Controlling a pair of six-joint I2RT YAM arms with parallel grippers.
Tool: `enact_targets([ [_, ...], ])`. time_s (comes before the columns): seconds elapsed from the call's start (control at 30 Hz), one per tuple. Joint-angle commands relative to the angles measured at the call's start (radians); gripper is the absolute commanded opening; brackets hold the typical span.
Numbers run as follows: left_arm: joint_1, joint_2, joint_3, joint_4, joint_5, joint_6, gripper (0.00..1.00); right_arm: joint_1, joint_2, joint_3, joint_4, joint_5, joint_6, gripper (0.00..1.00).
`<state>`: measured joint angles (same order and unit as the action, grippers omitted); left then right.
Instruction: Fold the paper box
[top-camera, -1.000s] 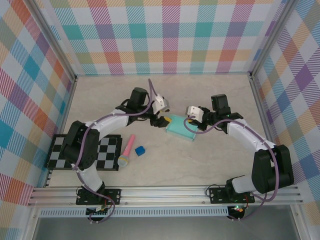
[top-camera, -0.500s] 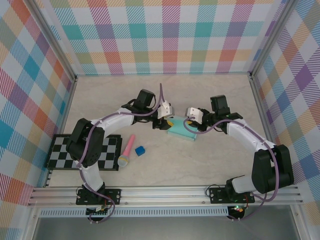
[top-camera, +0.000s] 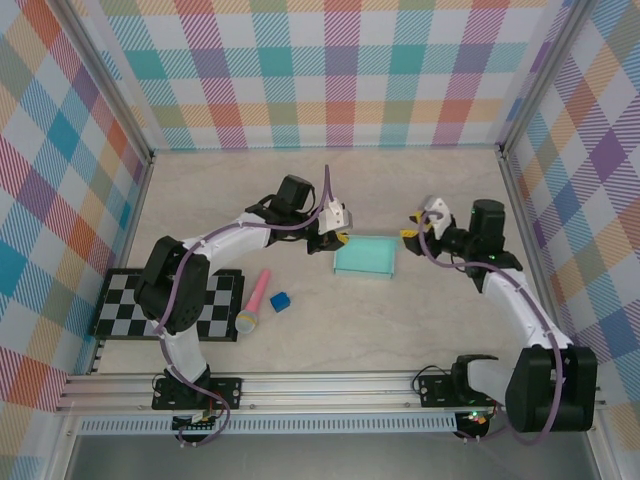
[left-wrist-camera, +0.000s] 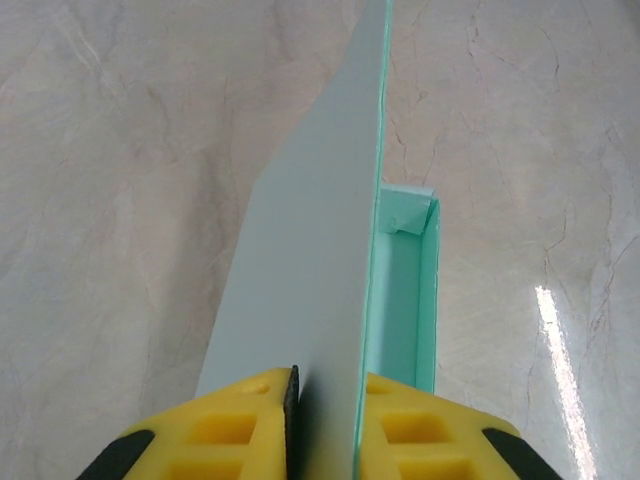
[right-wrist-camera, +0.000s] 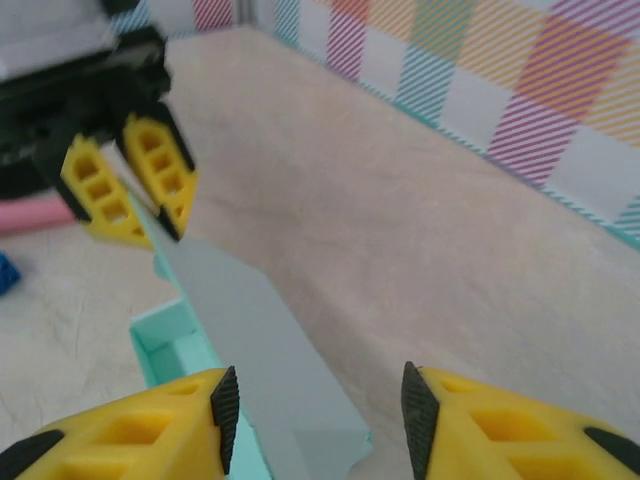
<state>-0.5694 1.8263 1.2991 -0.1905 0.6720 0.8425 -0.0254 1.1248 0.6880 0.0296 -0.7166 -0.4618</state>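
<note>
Left wrist view, left hand: the left hand (left-wrist-camera: 325, 400), at the bottom edge of the frame, is clamped on a thin panel of the paper box (left-wrist-camera: 310, 240), with its yellow fingers (left-wrist-camera: 240, 420) pressed to both faces of the card.
Left wrist view, box: the pinched panel stands on edge up the middle of the frame. To its right lies an open mint tray with raised walls and a small tab tucked into its far corner.
Right wrist view, right hand: the right hand (right-wrist-camera: 315, 400), at the bottom edge, has its fingers well apart and grips nothing. The panel's notched near end lies between and beyond them.
Top view, placing: the box sits on the surface (top-camera: 420, 330) at the centre of the frame. The left hand touches its upper left corner, and the right hand is apart from it, to the right. A pink microphone (top-camera: 253, 300) and a dark blue cube (top-camera: 280, 301) lie to the lower left.
Progress: the tray walls look formed. The lid panel seems not yet folded down and tucked, so closing is probably what remains.
Views compared: the top view makes the box look like a flat rectangle, while the wrist views reveal the raised panel, the tray's depth and the grip.
</note>
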Motion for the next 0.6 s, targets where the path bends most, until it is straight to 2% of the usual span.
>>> enact_targets([
  [0.0,-0.013,0.033,0.019,-0.075,0.0,-0.022,0.16,-0.103,0.017,-0.043,0.135,-0.114,0.33,0.45],
  [0.07,-0.014,0.037,0.022,-0.075,0.001,-0.03,0.16,-0.152,0.07,-0.044,0.127,-0.142,0.45,0.46],
  [0.13,-0.013,0.038,0.022,-0.073,0.0,-0.037,0.16,-0.177,0.127,-0.068,0.173,-0.107,0.63,0.51],
  [0.2,-0.014,0.042,0.025,-0.075,-0.005,-0.042,0.16,-0.194,0.197,-0.056,0.141,-0.073,0.81,0.52],
  [0.3,-0.014,0.041,0.021,-0.076,-0.004,-0.041,0.16,-0.203,0.352,0.033,0.03,-0.13,1.004,0.53],
  [0.4,-0.014,0.042,0.022,-0.078,-0.009,-0.041,0.16,-0.203,0.482,0.098,0.019,-0.227,1.189,0.55],
  [0.5,-0.014,0.042,0.027,-0.078,-0.008,-0.039,0.16,-0.202,0.561,0.153,-0.01,-0.308,1.278,0.54],
  [0.57,-0.014,0.04,0.026,-0.079,-0.009,-0.04,0.16,-0.194,0.588,0.178,-0.057,-0.307,1.319,0.53],
])
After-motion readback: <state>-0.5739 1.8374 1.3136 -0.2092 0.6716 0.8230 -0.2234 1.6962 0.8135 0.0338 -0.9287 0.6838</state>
